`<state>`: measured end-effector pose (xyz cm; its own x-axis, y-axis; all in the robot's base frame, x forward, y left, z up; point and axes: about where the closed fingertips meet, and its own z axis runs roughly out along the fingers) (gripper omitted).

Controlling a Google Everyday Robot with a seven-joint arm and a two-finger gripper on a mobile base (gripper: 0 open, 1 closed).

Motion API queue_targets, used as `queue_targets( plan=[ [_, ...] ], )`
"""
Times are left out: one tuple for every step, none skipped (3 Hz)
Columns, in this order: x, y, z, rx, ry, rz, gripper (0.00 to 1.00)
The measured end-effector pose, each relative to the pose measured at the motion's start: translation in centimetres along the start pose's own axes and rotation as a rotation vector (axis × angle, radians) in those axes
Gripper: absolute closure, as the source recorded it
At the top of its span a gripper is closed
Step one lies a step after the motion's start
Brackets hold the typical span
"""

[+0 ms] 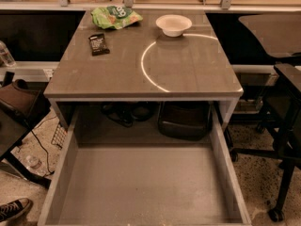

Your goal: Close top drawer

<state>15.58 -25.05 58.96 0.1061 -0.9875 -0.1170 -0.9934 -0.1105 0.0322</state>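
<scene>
The counter (pixel 188 74) fills the upper half of the view. Below its front edge the top drawer (pixel 141 187) stands pulled far out toward the camera, its grey floor and both side walls exposed. Its front panel and handle fall below the bottom edge of the picture. The gripper is nowhere in view, so I cannot tell whether it is open or closed, and nothing can be placed relative to it.

Closing has not yet begun. The next move likely calls for bringing the gripper to the drawer's front and pushing straight back under the counter. A white bowl (pixel 173 24), a green bag (pixel 115 17) and a dark snack bar (pixel 98 44) sit at the counter's far end, well clear of the drawer.
</scene>
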Motion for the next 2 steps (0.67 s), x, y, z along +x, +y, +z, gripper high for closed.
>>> queue_targets(
  plan=[
    [-0.9, -2.7, -0.1, 0.057, 0.005, -0.048, 1.0],
    [-1.8, -5.9, -1.1, 0.123, 0.015, -0.088, 1.0]
  ],
)
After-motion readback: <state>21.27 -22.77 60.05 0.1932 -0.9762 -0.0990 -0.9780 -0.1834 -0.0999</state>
